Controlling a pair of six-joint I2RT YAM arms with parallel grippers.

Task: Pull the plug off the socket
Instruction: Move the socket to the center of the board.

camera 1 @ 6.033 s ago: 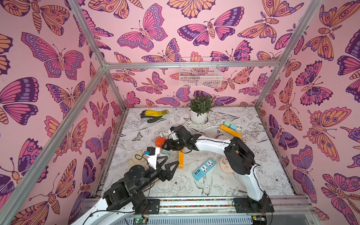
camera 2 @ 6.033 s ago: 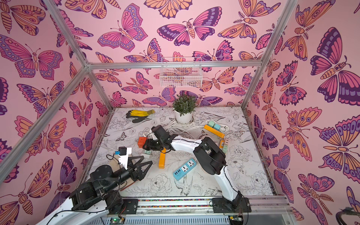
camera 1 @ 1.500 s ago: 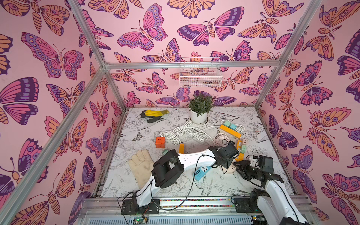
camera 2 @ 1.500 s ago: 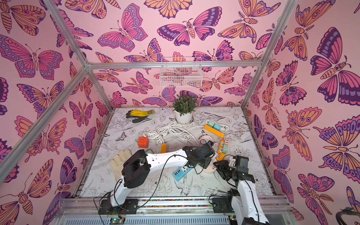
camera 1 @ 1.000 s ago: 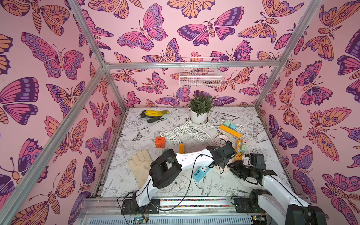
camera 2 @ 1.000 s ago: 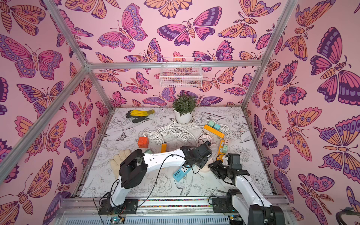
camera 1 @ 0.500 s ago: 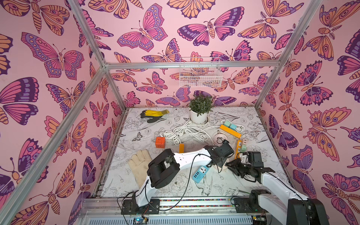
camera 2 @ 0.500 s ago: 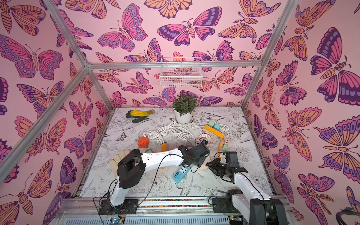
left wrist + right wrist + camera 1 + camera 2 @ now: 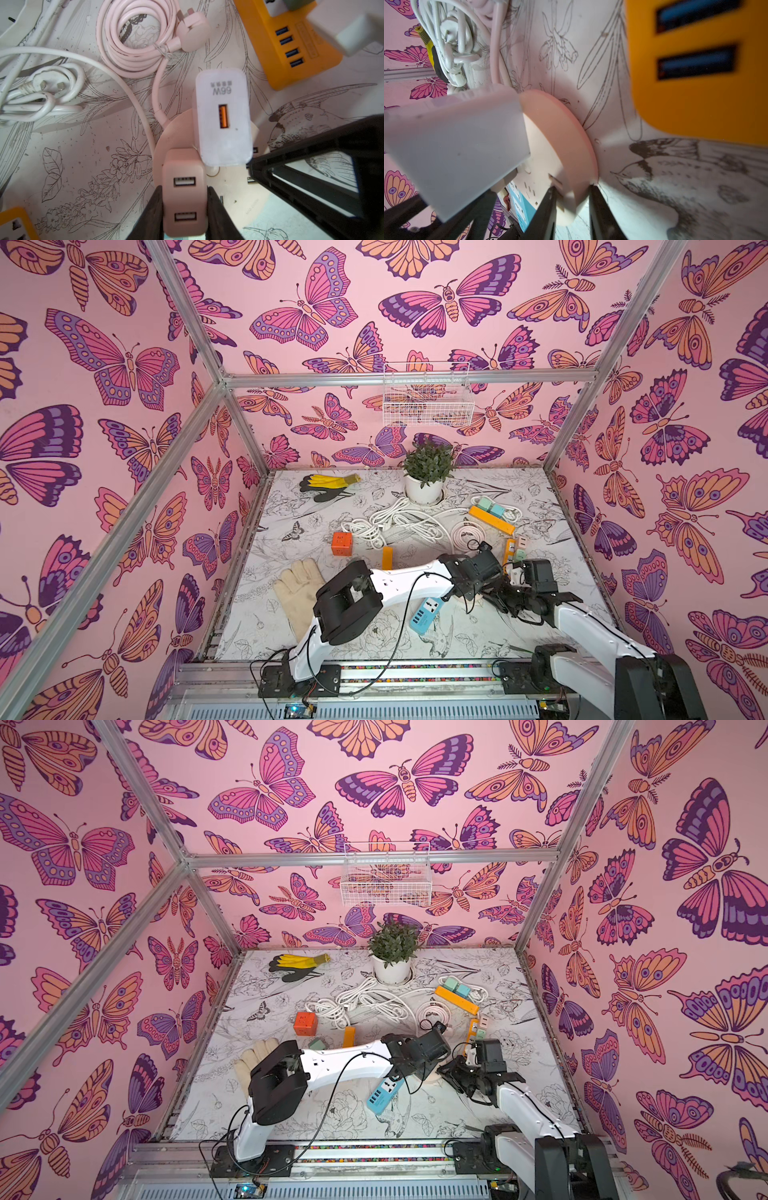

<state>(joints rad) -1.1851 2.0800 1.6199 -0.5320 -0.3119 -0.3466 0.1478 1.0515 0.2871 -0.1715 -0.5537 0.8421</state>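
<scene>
Moved: my right claw [image 9: 572, 188] has swung in onto the round socket [image 9: 562, 133].
Right claw: low, clamped on the socket's rim.
Left claw [image 9: 184, 193]: arm stretched across, pinching the pink plug [image 9: 184, 166].

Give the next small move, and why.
Probably pull the left gripper straight off the round socket, taking the pink plug with it: its jaws are shut on the plug, which is seated in the socket beside a white charger, and the right gripper pinches the socket's rim, bracing it.
</scene>
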